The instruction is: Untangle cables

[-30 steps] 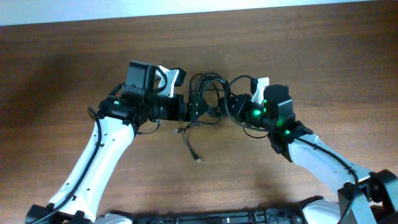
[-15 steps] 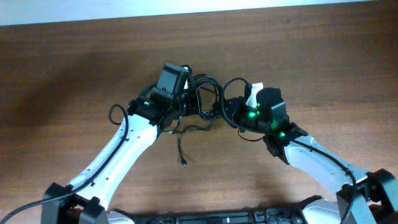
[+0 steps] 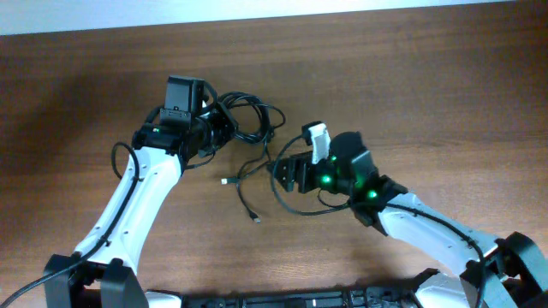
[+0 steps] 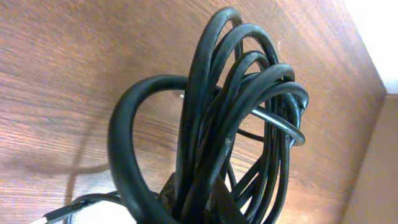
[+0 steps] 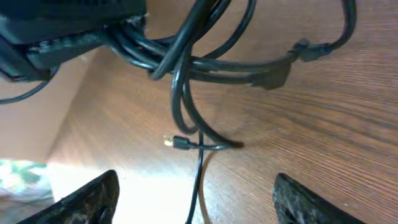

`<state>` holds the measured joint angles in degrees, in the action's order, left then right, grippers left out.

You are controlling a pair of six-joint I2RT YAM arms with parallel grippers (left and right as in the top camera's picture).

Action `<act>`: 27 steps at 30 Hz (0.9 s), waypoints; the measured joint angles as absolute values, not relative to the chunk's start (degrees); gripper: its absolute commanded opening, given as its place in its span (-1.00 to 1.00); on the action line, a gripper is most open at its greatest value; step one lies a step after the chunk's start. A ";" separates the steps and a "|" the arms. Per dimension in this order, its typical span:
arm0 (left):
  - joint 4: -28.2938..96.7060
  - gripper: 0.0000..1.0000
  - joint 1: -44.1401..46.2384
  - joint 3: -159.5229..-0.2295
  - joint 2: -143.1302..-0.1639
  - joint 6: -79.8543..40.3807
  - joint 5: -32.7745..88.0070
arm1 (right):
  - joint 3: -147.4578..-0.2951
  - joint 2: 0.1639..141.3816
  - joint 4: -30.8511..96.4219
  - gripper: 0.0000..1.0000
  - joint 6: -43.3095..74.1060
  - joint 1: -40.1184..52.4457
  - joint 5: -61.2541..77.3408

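The cables [image 3: 250, 120] are a bundle of thin black loops left of the table's middle. My left gripper [image 3: 224, 128] is shut on the bundle's left side. In the left wrist view the loops [image 4: 224, 106] rise from the clamped jaws [image 4: 199, 208] and fill the frame. Two loose tails trail toward the front, one ending in a small plug [image 3: 227, 181], the other in a tip [image 3: 255, 220]. My right gripper [image 3: 281, 171] stands open just right of the tails. Between its fingers [image 5: 93, 199] runs one thin strand [image 5: 198, 180], untouched, with a gold-tipped plug [image 5: 168, 142] beyond.
The wooden table [image 3: 411, 94] stretches bare to the right and left. A pale wall edge [image 3: 257, 13] runs along the back. The arms' own thicker black wires loop at the left elbow [image 3: 120, 158] and under the right wrist [image 3: 300, 205].
The right gripper opened, let go of the cables and moved left and forward. The left gripper shut on the bundle and carried it leftward; the tails trailed after it.
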<state>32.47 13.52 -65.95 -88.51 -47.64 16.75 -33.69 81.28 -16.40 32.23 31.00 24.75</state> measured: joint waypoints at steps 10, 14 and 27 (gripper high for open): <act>32.45 -1.00 15.62 -65.95 -88.51 -51.03 27.94 | -33.80 83.33 -15.29 -0.92 31.75 35.70 0.95; 37.10 -1.00 12.67 -66.02 -88.47 -32.29 32.67 | -33.80 83.57 -13.39 -0.92 33.26 24.69 6.09; 45.43 -1.00 10.79 -66.02 -88.29 1.56 28.42 | -33.52 82.41 -24.45 0.83 26.57 6.35 47.70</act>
<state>45.43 10.79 -66.02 -88.29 1.56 28.42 -33.52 82.41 -24.45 26.57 6.35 47.70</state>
